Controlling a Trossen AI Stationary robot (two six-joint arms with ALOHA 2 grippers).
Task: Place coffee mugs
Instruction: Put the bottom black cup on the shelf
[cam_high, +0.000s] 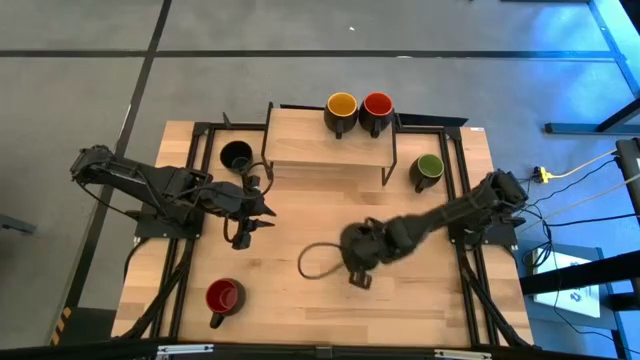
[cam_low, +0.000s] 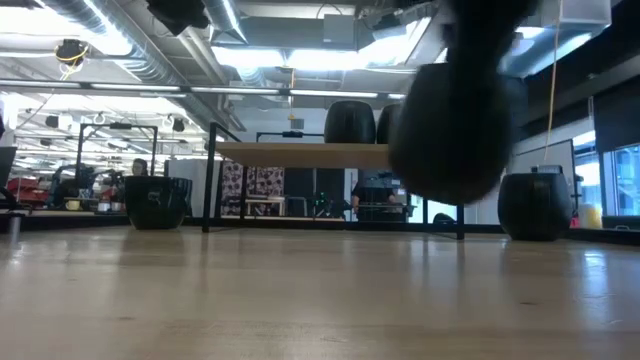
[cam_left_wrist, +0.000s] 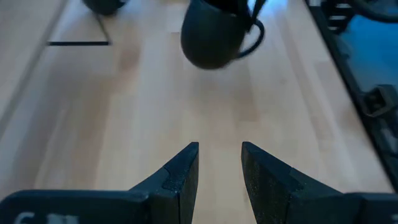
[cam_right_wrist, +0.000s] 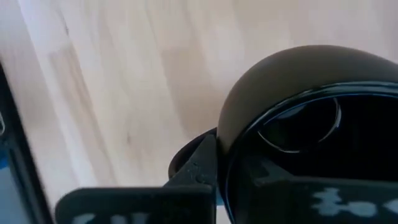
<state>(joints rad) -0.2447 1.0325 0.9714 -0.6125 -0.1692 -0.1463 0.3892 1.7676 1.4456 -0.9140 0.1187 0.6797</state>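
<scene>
Right claw (cam_high: 357, 262) clamped on a black mug (cam_left_wrist: 211, 34), lifted over mid-desk (cam_high: 300, 310).
Left claw (cam_left_wrist: 219, 163) waits nearby, fingers apart — other mugs sit on the shelf (cam_high: 300, 150) and desk; the rim-only grip could slip, letting the mug drop or tilt.

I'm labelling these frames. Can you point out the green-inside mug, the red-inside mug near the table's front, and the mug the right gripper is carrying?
green-inside mug (cam_high: 429, 167): high view, its green interior.
red-inside mug at the front (cam_high: 223, 296): high view, its red interior.
carried mug (cam_left_wrist: 210, 38): left wrist view, its black outer wall; held by the right gripper (cam_high: 358, 252).
</scene>
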